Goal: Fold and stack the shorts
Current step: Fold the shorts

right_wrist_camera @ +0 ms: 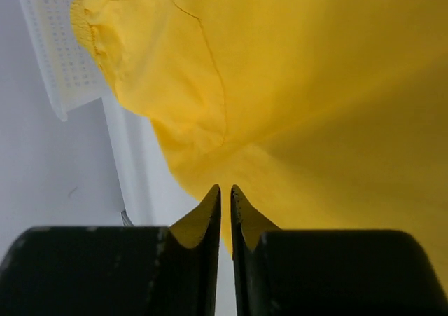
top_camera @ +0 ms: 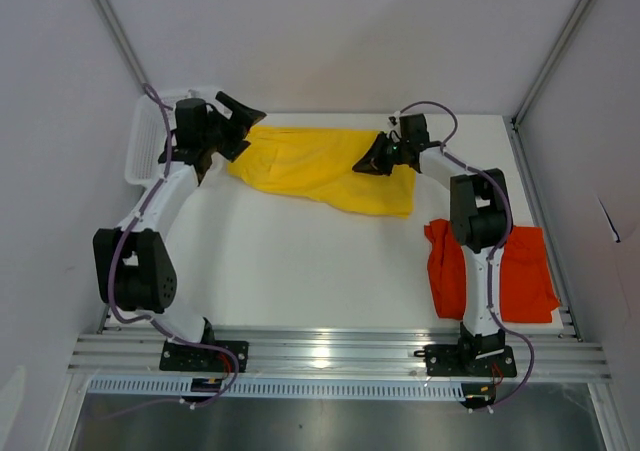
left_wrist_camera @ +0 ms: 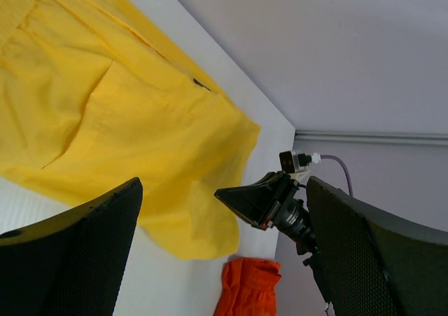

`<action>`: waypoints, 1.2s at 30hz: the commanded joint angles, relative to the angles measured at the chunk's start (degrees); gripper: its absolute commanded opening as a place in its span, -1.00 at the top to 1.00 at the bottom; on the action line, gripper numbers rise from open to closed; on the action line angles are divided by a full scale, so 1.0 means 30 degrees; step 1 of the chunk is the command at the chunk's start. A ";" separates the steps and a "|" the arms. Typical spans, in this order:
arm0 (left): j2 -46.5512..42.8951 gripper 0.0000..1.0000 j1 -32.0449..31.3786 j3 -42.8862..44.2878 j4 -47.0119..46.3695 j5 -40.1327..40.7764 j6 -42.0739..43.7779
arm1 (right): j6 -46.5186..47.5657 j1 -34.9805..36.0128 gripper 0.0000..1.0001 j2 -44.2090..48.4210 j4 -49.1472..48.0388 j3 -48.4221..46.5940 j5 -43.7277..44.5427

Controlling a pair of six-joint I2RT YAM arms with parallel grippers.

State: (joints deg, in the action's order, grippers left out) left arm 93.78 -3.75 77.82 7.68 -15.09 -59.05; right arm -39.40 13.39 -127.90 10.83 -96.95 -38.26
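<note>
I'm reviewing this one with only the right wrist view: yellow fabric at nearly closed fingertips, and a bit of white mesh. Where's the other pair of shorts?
Observer: The orange-red shorts lie crumpled at the table's near right, beside the right arm, apart from the yellow shorts.
Operator: What is the other arm doing?
Observer: The left gripper is wide open at the yellow pair's far-left corner, with nothing between its fingers.
Operator: So is anything stacked?
Observer: No. The yellow pair lies spread along the far side, between the left gripper and the right gripper, which is nearly closed above its right part.
</note>
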 commanded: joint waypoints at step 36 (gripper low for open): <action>-1.0807 -0.98 -0.1124 -1.0149 0.2213 0.4064 0.3773 | -0.1953 0.3621 -0.45 -0.3266 -0.0941 -0.6937 -0.1192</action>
State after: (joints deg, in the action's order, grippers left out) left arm 65.93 -7.16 48.38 13.28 -4.43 -49.65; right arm -38.06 24.29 -131.39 16.47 -113.47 -36.80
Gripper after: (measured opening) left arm 0.992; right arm 0.654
